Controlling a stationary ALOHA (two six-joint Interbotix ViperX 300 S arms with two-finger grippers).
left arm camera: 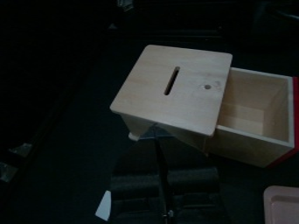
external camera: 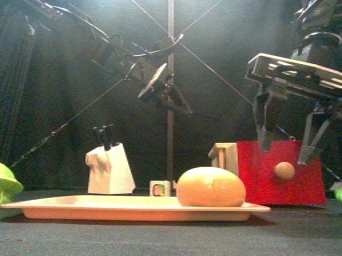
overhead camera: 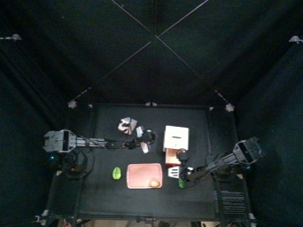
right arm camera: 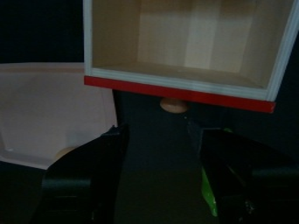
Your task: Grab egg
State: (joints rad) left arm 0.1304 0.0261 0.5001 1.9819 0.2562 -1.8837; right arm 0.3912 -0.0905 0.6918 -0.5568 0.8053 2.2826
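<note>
The right fingers (external camera: pixel 290 140) hung spread around the wooden knob (external camera: pixel 283 170), hard against the box's red edge (right arm camera: pixel 176 89) at centre right.

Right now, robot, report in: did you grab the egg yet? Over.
Right gripper open, empty, at the red side of the wooden box. Left gripper raised, well behind. Egg sits free on the pink board. Nothing blocking it.

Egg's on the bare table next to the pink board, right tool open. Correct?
Not quite. The egg lies on the pink board, not on the bare table beside it. The top view shows this, and the front view agrees. The right tool is open, as you said.
</note>
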